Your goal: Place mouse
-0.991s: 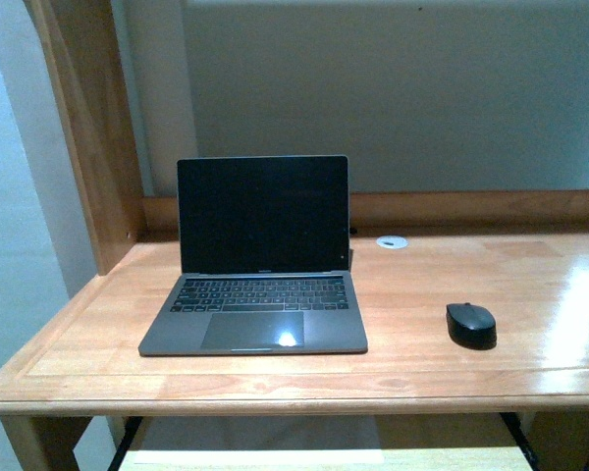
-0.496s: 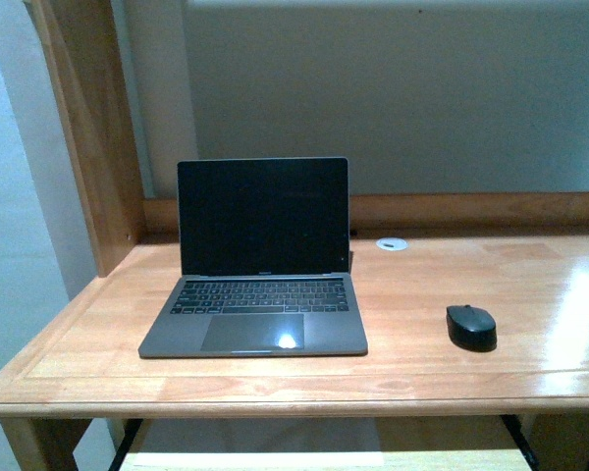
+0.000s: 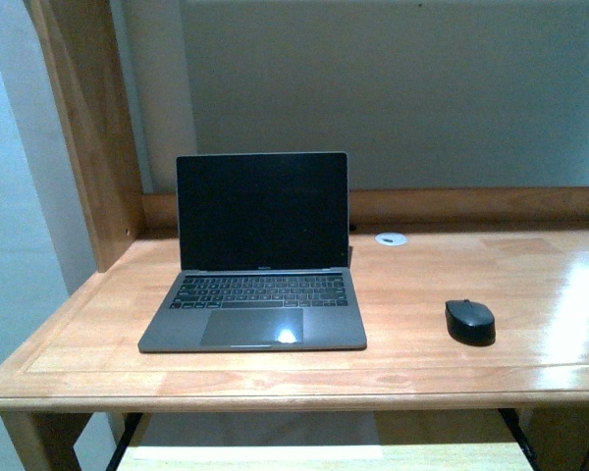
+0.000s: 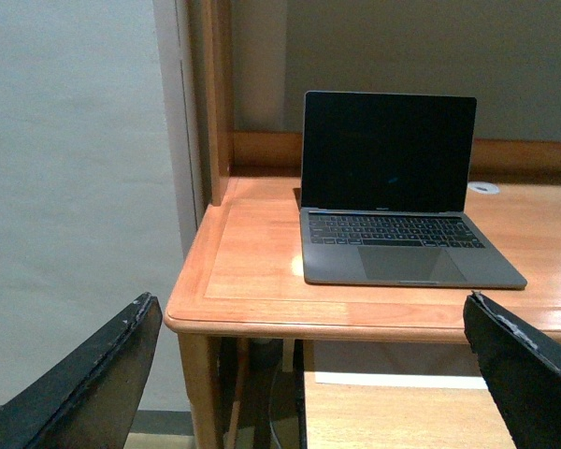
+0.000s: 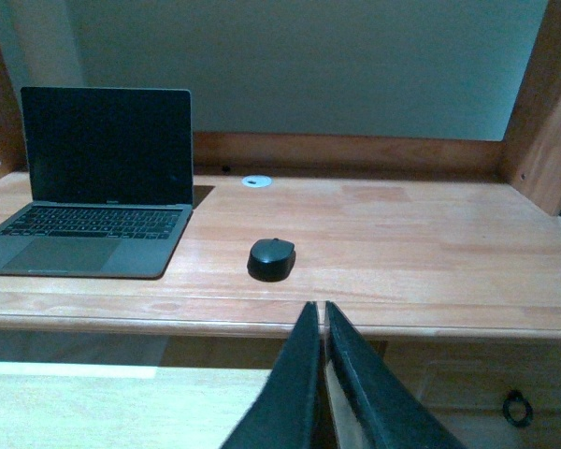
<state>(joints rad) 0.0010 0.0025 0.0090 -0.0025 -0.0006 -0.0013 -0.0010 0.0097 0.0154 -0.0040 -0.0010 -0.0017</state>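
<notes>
mouse [image 3: 470,321]: we see a small black oval mouse lying flat on the desk, right of the laptop and well apart from it, near the front edge; nothing touches it; also shows in the right wrist view [image 5: 272,258]
laptop [image 3: 257,257]: grey, lid open and upright, screen dark, keyboard facing the front edge; sits on the left half of the desk; we see it too in the left wrist view [image 4: 398,195] and the right wrist view [image 5: 92,183]
desk [image 3: 422,368]: light wooden top with a raised rim, glossy glare on the right side; wooden back rail and an upright wooden side panel [image 3: 86,118] at the left
cable hole [image 3: 392,238]: small white round grommet in the desk top near the back rail, behind and between laptop and mouse
left gripper [image 4: 309,383]: we see two black fingers [image 4: 93,383] spread wide apart, nothing between them; held off the desk, short of its front edge
right gripper [image 5: 320,365]: black fingers [image 5: 285,393] pressed together with only a thin slit between, holding nothing; below and in front of the desk edge, mouse beyond the tips, apart from them
front view arms: we see neither arm there
</notes>
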